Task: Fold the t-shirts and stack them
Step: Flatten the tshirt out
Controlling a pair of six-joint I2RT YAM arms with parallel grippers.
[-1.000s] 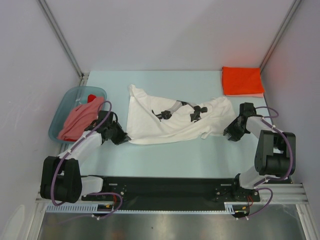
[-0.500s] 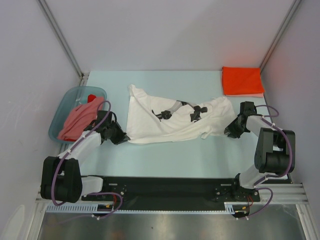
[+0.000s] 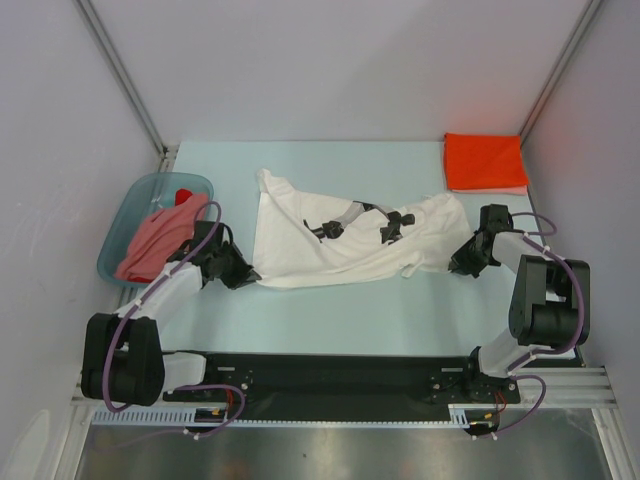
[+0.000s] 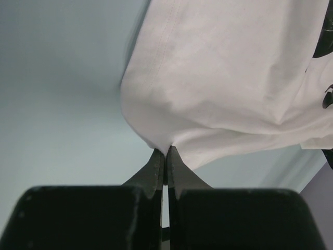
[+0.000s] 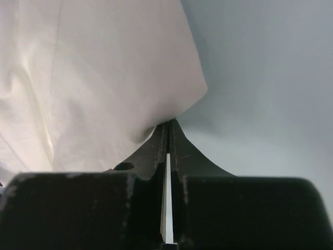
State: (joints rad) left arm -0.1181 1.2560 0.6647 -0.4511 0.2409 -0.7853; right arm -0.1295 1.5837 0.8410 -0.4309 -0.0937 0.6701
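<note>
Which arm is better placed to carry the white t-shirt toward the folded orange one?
Probably right: the right hand is shut on the white t-shirt at the edge nearest the orange t-shirt; the left hand pinches the opposite corner.

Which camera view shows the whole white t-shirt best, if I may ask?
The top external view: the white t-shirt lies there in full, prints included. The wrist views show only the corners pinched by the left gripper and the right gripper.
</note>
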